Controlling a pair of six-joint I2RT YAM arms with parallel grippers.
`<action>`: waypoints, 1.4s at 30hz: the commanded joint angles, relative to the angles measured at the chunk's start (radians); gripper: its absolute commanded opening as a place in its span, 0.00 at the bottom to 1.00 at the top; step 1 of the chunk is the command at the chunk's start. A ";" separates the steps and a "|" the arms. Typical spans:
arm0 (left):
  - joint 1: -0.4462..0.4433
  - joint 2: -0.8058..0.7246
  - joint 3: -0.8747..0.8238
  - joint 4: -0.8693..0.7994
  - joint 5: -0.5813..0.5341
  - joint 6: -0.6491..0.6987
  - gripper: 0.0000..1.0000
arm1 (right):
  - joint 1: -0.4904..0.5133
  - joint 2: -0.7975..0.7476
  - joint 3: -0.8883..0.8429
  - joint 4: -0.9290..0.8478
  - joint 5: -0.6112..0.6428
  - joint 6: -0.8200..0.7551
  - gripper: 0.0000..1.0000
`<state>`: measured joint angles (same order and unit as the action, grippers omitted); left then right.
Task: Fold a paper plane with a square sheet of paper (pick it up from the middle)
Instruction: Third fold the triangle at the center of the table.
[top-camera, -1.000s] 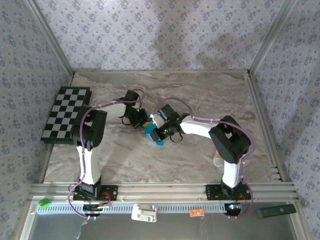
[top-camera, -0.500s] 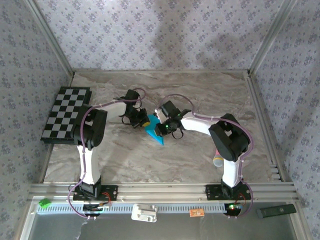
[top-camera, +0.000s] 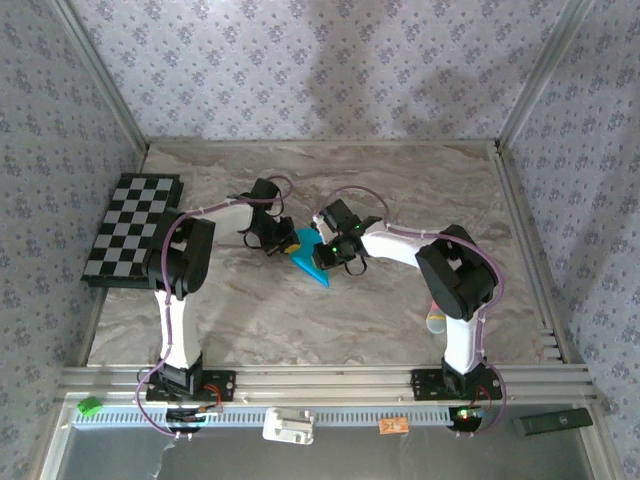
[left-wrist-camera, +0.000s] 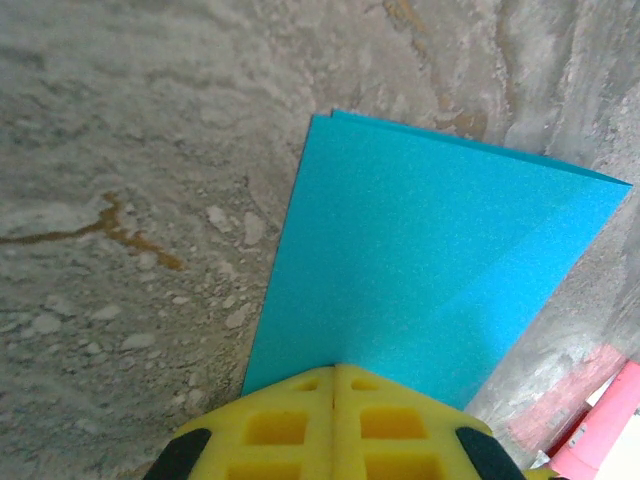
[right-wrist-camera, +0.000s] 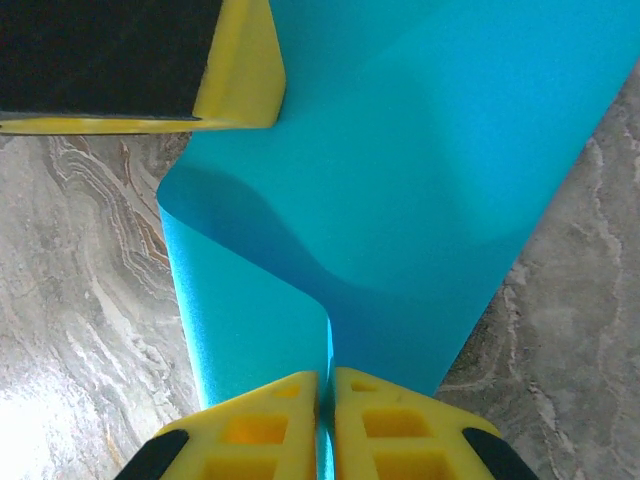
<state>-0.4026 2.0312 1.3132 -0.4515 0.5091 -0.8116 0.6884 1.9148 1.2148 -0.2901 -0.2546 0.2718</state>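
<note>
The square sheet of paper is a teal, folded, narrow pointed shape on the marble table, between the two grippers. My left gripper is shut, and its yellow fingertips rest on the flat paper with nothing seen between them. My right gripper is shut on a raised flap of the paper, and a teal strip shows between its tips. The flap curls up off the lower layer. The left gripper's finger lies at the paper's far edge in the right wrist view.
A black-and-white checkered board lies at the table's left edge. A pink part of my right gripper shows just beyond the paper's corner. A small pale cylinder sits by the right arm. Metal rails frame the table.
My right gripper has shifted forward and right with the flap in it, and the paper has drawn out from a bunched shape into a narrow point. The left gripper has stayed put.
</note>
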 joint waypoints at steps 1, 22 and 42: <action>-0.013 0.046 0.001 -0.047 -0.017 0.012 0.01 | -0.004 0.026 0.031 -0.039 0.012 0.015 0.12; -0.013 0.045 0.010 -0.047 -0.015 0.009 0.00 | -0.001 0.059 0.049 -0.076 0.026 0.020 0.12; 0.001 -0.078 0.034 -0.074 -0.034 -0.003 0.09 | 0.003 0.085 0.064 -0.112 0.047 0.023 0.12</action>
<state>-0.4061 2.0296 1.3327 -0.4808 0.4992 -0.8120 0.6888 1.9667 1.2613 -0.3573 -0.2379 0.2775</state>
